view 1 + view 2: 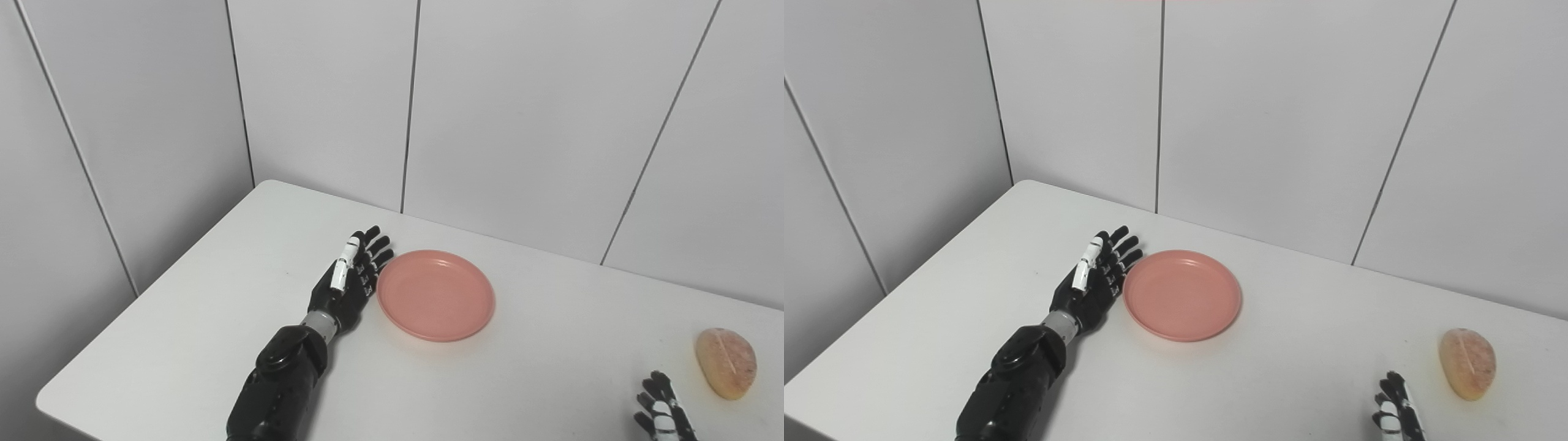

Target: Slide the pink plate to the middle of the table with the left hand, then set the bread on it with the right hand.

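The black left hand (348, 283), fingers spread flat and holding nothing, lies against the left rim of the round, shallow pink plastic plate (436, 294); an uneven push could spin it. The oval golden bread roll (726, 362) lies far right, beside the right hand (661, 413), whose grip I cannot tell.

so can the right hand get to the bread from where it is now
Probably yes. The right hand sits low on the table, just left of the bread, apart from it, with only bare tabletop between them. The pink plate lies far off to the left.
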